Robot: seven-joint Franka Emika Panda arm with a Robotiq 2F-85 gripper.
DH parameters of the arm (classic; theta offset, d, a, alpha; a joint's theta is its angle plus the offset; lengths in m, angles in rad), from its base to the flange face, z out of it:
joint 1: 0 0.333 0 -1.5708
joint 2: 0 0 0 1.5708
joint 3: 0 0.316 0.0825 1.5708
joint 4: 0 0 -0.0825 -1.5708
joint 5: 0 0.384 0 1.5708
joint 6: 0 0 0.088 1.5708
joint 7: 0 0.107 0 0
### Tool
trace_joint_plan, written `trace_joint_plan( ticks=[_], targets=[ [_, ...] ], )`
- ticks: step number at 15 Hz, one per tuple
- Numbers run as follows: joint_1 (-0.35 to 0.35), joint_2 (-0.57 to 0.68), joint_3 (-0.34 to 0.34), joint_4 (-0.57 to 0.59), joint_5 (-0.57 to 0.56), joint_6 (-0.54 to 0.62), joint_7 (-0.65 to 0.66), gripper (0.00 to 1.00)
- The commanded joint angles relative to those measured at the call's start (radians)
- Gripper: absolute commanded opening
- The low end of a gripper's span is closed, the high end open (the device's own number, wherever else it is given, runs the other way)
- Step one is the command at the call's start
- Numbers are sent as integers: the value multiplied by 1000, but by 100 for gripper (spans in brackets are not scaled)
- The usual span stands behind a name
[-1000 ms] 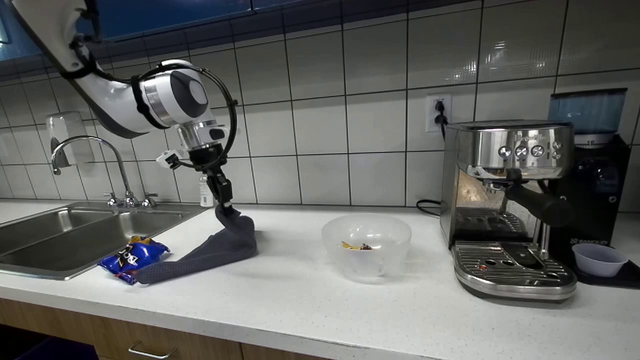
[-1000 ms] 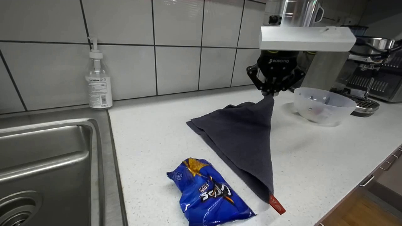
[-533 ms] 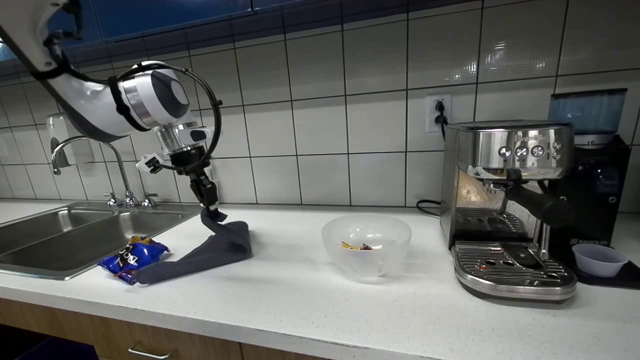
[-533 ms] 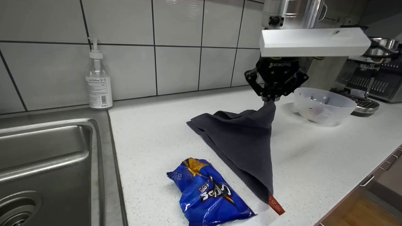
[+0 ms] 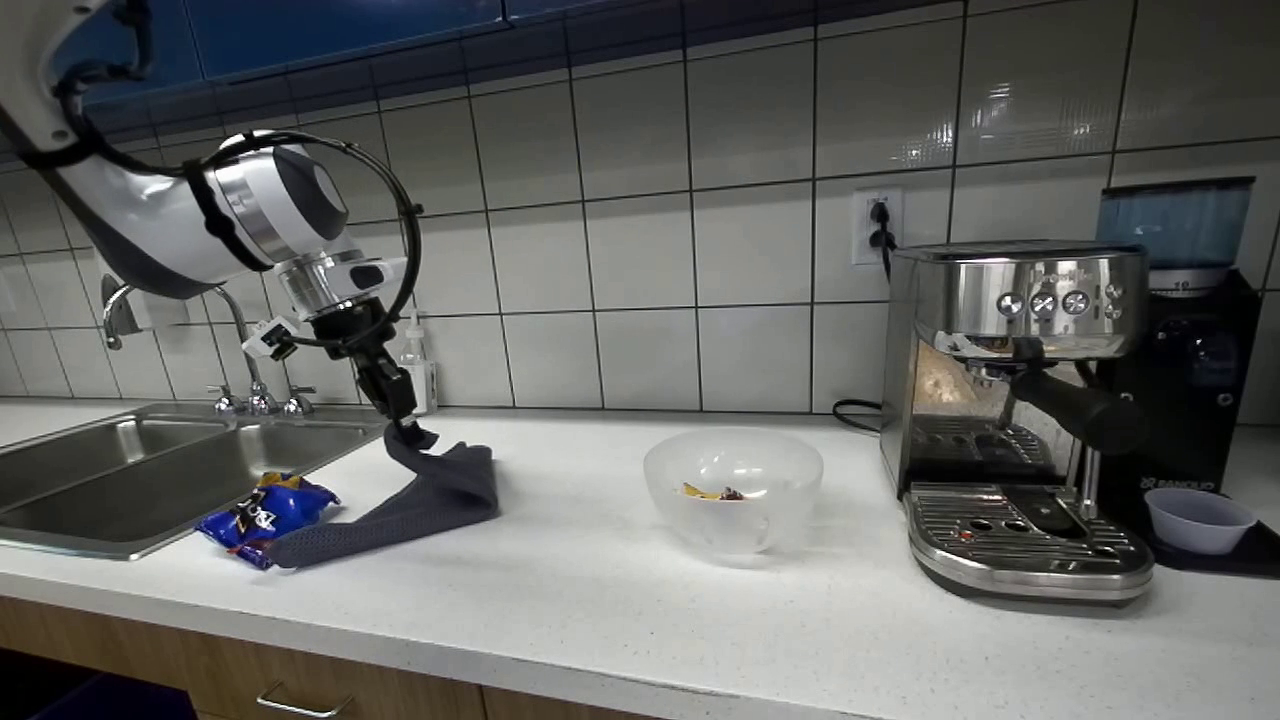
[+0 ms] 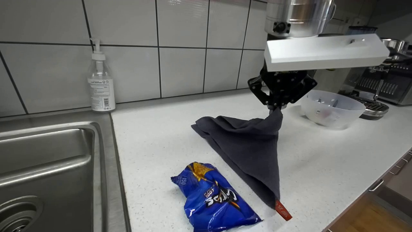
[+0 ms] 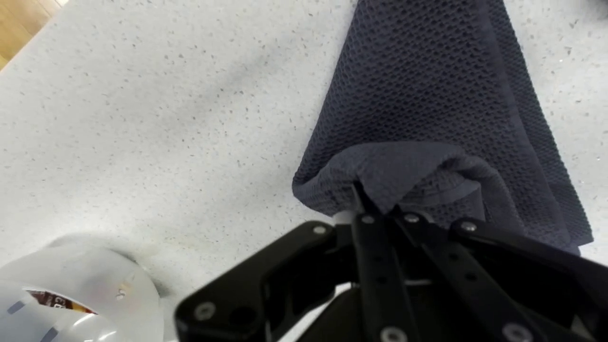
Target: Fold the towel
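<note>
Dark grey towel (image 6: 238,145) on the counter (image 6: 154,141), one raised end pinched by the claw (image 6: 276,109)

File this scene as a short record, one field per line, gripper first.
Gripper: shut on a gathered bit of the towel
Towel: dark grey, gripped part raised, the rest on the counter; layers overlap, fold unfinished
Tag: red, at one end of the towel
Bag: blue, lying between sink and towel, apart from the towel
Bowl: translucent, upright, a brown-and-yellow item inside
Bottle: pump type, upright by the tiled wall
Coffee machine: past the bowl from the towel
</note>
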Motion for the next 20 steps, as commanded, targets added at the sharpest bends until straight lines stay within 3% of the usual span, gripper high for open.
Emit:
trace_joint_plan(
  ticks=[1, 20],
  targets=[
    [7, -40, 23, -26, -51, -23, 53, 1],
    [30, -71, 86, -69, -86, -30, 62, 1]
  ],
)
